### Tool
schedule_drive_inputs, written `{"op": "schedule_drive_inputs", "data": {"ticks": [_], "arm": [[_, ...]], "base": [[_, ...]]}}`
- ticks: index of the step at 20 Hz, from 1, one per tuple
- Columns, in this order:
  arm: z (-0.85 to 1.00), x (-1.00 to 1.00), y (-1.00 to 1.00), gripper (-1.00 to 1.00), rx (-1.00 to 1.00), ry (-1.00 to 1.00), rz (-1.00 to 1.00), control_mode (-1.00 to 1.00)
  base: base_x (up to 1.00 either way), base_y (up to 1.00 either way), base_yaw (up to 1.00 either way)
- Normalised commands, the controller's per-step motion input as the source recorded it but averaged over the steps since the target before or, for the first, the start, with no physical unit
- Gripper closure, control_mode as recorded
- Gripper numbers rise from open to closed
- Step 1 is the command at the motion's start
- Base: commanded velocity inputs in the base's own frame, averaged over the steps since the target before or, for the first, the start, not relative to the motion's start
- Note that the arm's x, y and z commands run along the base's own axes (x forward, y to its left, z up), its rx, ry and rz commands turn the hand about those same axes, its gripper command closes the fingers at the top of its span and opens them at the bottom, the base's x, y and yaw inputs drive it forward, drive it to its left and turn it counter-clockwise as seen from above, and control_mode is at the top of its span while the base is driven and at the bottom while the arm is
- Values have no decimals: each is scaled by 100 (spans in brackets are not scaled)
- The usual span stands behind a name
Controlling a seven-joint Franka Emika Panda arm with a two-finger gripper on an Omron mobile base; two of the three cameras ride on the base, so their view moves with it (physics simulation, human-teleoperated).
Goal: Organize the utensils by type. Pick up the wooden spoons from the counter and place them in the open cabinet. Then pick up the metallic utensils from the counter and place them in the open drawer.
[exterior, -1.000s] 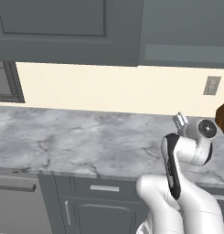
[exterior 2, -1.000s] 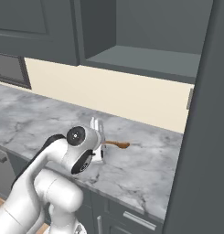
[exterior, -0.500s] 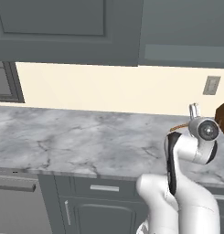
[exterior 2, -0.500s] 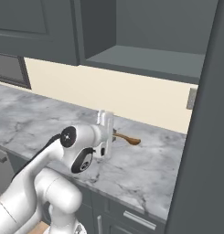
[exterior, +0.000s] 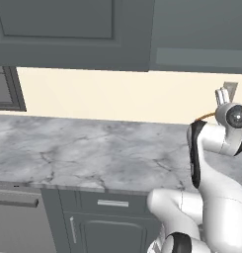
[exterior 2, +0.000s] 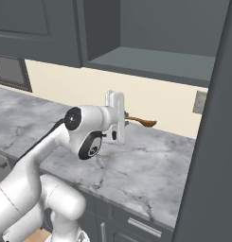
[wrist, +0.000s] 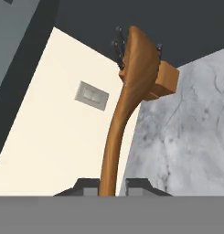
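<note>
The fingers [wrist: 111,188] pinch the handle end of the orange-brown wooden spoon [wrist: 127,96], which sticks out level above the marble tabletop [exterior 2: 150,160], below the open cabinet [exterior 2: 155,64]. To place it well, I think the arm should rise until the spoon clears the shelf edge, then push in slowly, keeping the bowl level so it does not knock the cabinet's front edge.

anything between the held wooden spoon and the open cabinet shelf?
Nothing: in the right base view, bare cream wall separates the wooden spoon in the tool from the cabinet above.
</note>
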Motion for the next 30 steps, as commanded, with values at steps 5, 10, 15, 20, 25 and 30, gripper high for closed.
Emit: {"op": "schedule_drive_inputs", "data": {"ticks": [5,10,15,20,25,30], "arm": [[94,-4,-5,100,3,-13,-12,-100],[93,3,-4,100,9,-8,-6,-100],[69,51,-32,100,11,-3,0,-100],[57,58,-34,100,2,-2,0,-100],[60,54,-31,100,0,0,0,-100],[24,59,-34,100,3,2,0,-100]], "base": [[0,0,0],[0,0,0],[0,0,0],[0,0,0],[0,0,0],[0,0,0]]}}
